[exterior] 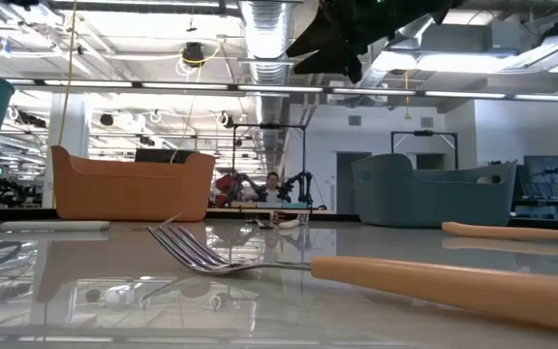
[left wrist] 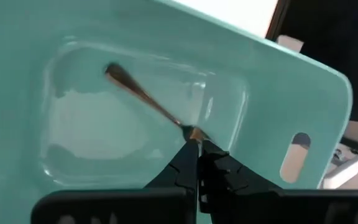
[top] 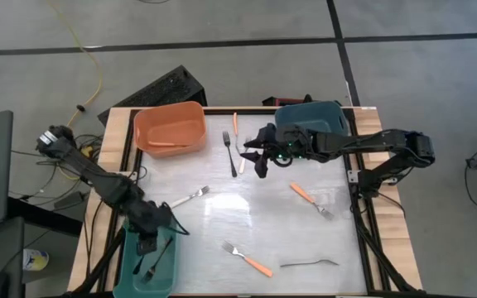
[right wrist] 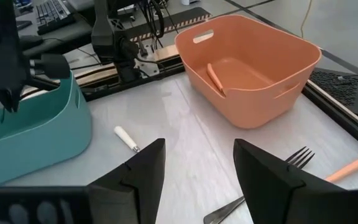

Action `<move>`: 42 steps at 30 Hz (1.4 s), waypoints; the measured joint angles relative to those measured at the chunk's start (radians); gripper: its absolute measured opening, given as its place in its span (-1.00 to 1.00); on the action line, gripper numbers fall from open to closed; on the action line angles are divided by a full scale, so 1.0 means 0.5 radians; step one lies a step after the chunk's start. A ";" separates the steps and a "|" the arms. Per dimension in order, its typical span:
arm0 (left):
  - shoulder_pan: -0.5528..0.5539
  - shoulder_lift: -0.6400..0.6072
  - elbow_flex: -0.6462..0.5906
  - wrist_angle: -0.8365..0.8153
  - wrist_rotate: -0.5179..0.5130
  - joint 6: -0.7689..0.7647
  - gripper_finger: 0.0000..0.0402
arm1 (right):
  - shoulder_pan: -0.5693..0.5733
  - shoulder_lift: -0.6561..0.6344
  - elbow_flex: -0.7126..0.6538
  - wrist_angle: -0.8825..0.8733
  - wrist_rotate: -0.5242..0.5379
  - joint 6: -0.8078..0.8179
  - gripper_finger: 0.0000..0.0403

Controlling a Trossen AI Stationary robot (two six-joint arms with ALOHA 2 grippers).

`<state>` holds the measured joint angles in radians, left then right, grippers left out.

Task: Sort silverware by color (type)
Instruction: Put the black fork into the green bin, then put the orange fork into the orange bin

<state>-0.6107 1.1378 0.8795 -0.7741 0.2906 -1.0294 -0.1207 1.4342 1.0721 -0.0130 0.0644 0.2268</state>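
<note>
My left gripper [top: 148,242] is down in the light teal bin [top: 131,277] at the table's near left corner, shut on a dark fork [left wrist: 148,99]. My right gripper [right wrist: 197,168] hovers open above the far middle of the table, touching nothing, beside a dark fork [top: 232,155] and an orange-handled fork [top: 235,124]. Flat on the table lie a white-handled fork [top: 189,197], two more orange-handled forks [top: 311,199] [top: 248,259] and another dark fork [top: 309,263]. An orange-handled piece [right wrist: 215,78] lies in the orange bin [top: 170,128]. My left gripper pinches the dark fork by one end [left wrist: 190,130], between the free ends of its two fingers, coming from above into the teal bin. The fork slants away below the fingers, and its other end [left wrist: 114,71] is down at the bin's floor.
A dark teal bin [top: 309,116] stands at the far right, just behind my right arm. The orange bin stands far left. Raised rails [top: 363,215] run along the table's sides. In the low view an orange-handled fork [exterior: 405,276] lies close in front.
</note>
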 joint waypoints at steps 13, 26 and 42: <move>0.011 0.182 -0.001 0.228 0.031 -0.053 -0.94 | 0.005 0.000 0.000 -0.020 -0.104 0.000 0.05; 0.099 0.175 -0.001 0.112 0.292 0.005 -0.45 | 0.000 0.000 0.000 -0.035 -0.103 -0.039 0.05; 0.394 -0.336 -0.001 0.012 0.263 0.089 -0.41 | 0.001 0.000 0.000 -0.033 -0.103 -0.036 0.05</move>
<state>-0.4136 0.9698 0.8791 -0.7683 0.4223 -0.9851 -0.1204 1.4342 1.0721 -0.0296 0.0132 0.2090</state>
